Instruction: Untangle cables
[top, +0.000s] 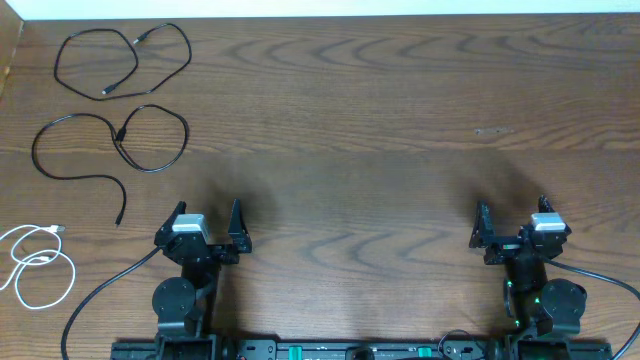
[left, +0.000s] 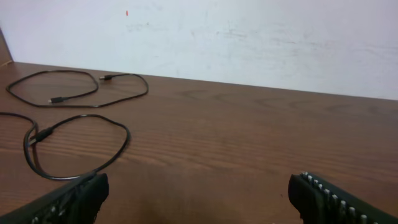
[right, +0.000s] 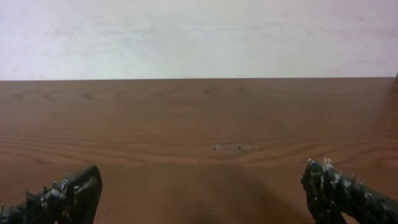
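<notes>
On a wooden surface (top: 350, 150), one black cable (top: 189, 55) looped at upper left, a second black cable (top: 187, 135) lay below it, and a white cable (top: 72, 278) lay at the left edge. The left gripper (top: 208, 215) and right gripper (top: 512, 212) sat low in the frame, jaws spread.

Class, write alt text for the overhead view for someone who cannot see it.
Three cables lie apart on the left of a wooden table: a far black cable, a nearer black cable, and a white cable at the near-left edge. The left end effector and right end effector sit open and empty along the front.
</notes>
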